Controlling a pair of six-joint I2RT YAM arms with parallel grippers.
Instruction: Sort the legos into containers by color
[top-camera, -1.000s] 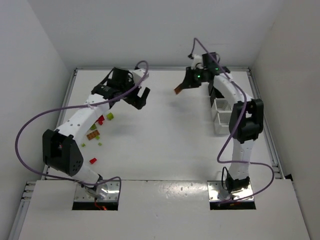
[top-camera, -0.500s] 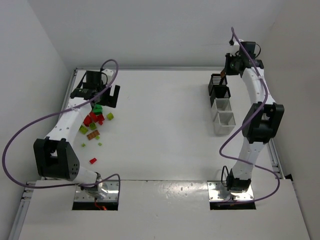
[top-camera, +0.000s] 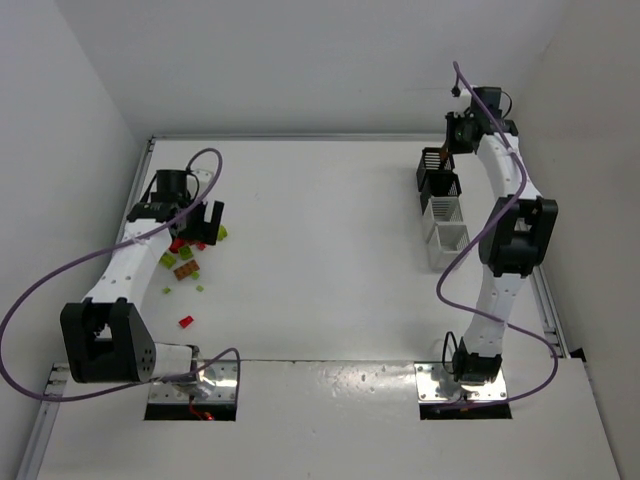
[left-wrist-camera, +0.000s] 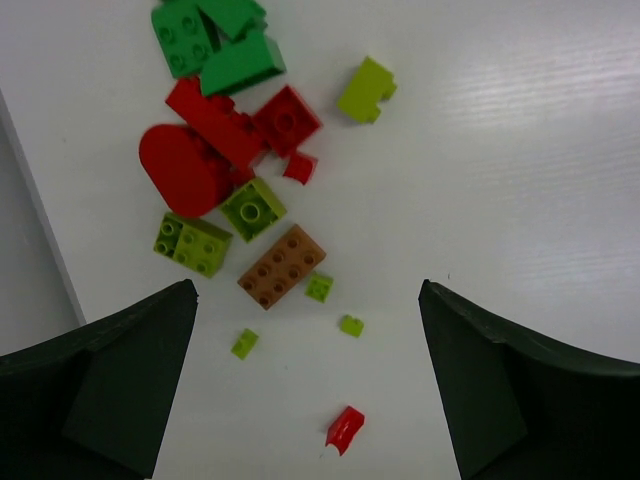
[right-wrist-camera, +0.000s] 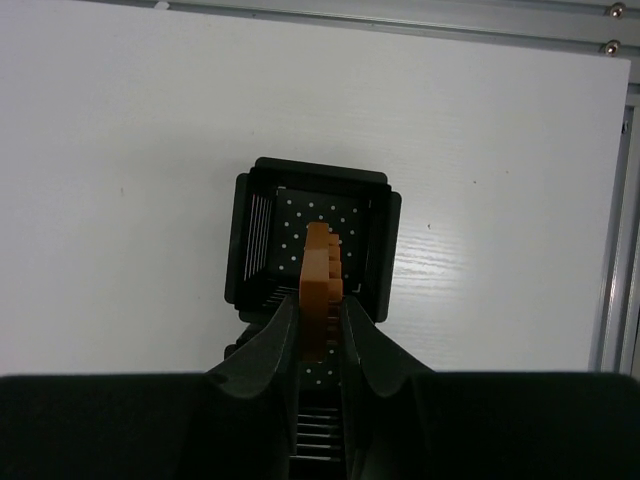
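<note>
Right gripper (right-wrist-camera: 320, 305) is pinched on an orange-brown brick (right-wrist-camera: 320, 268), one finger against each broad side. It hangs over the farthest black bin (right-wrist-camera: 250, 240). The brick stands on edge, narrow face to the wrist camera, its long axis running up that view toward the bin's far wall. The bin's dotted floor shows around the brick. The brick does not touch the floor.

Four bins stand in a row along the table's right edge: the second black bin (top-camera: 441, 186), then two white bins (top-camera: 447, 226) nearer the arm bases. Their contents are too small to make out from above.

The right arm stretches far forward, its wrist turned down over the row's far end.

Across the table, the left gripper (top-camera: 199, 222) is spread wide, hovering over the loose legos (left-wrist-camera: 225, 140), touching none. Green, red and lime pieces are clustered there, with a second orange-brown brick (left-wrist-camera: 283, 267) lying flat, studs up. The left arm reaches along the left edge, wrist bent down.
</note>
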